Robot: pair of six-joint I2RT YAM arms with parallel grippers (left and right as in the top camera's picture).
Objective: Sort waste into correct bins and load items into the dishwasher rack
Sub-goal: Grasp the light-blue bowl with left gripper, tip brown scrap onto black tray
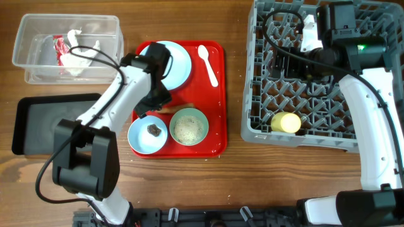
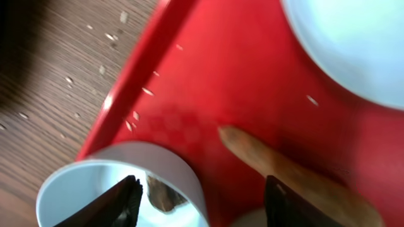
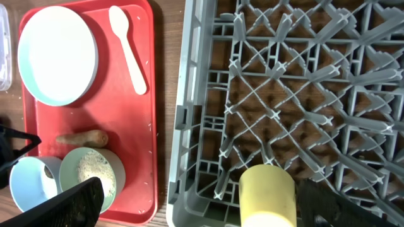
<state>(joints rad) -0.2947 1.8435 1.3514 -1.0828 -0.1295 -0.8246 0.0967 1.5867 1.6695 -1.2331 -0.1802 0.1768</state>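
Black jaws of the left gripper (image 2: 202, 203) hang apart, empty, at the frame's bottom, straddling the rim of a blue bowl (image 2: 180, 170) and the carrot-like stick (image 2: 252, 152) on the red tray (image 2: 208, 75). Closing could snag the rim and spill its dark lump (image 2: 161, 192). Beyond: two bowls, one plate (image 1: 178, 63), one spoon (image 1: 207, 63); one yellow cup (image 3: 268, 195) in the rack (image 3: 196, 75), right gripper (image 3: 199, 184) spread, empty.

Bright, even light is cast from above; soft shadows are thrown on the bench (image 1: 227, 189); the left wrist view is blurred.
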